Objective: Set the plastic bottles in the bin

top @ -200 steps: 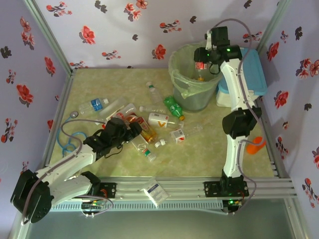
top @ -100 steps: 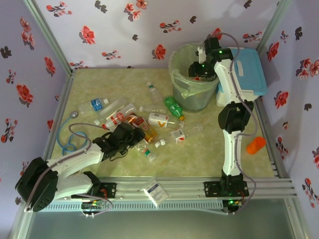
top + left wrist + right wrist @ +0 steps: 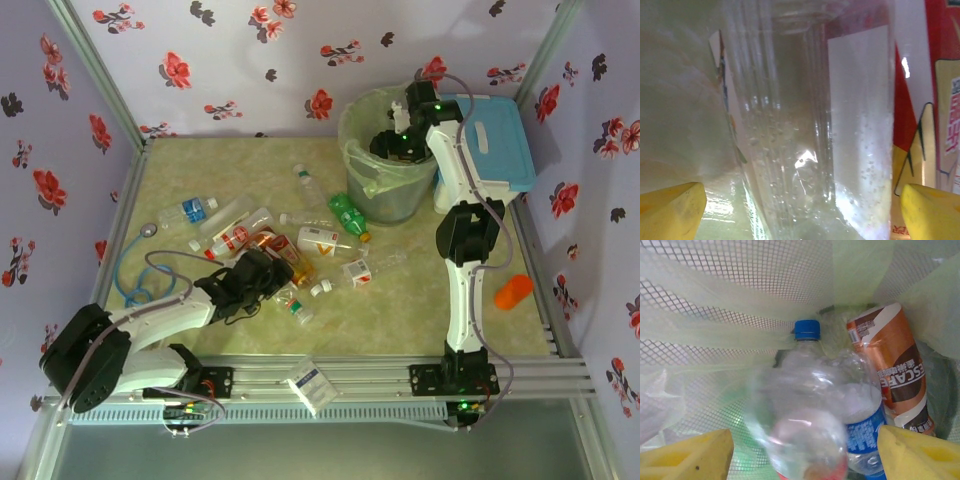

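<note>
Over the bin [image 3: 390, 205] the right claw [image 3: 805, 450] stands apart, a clear bottle [image 3: 800, 410] loose between its fingers; the left claw [image 3: 800, 212] gapes round another bottle [image 3: 805, 125] on the bench [image 3: 420, 310] — light, slick, crushable, I'd say; pinch it mid-body, gently.

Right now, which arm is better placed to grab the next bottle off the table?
Left. The left gripper, open, sits low, straddling a clear bottle on the table. The right gripper is at the bin, well away.
</note>
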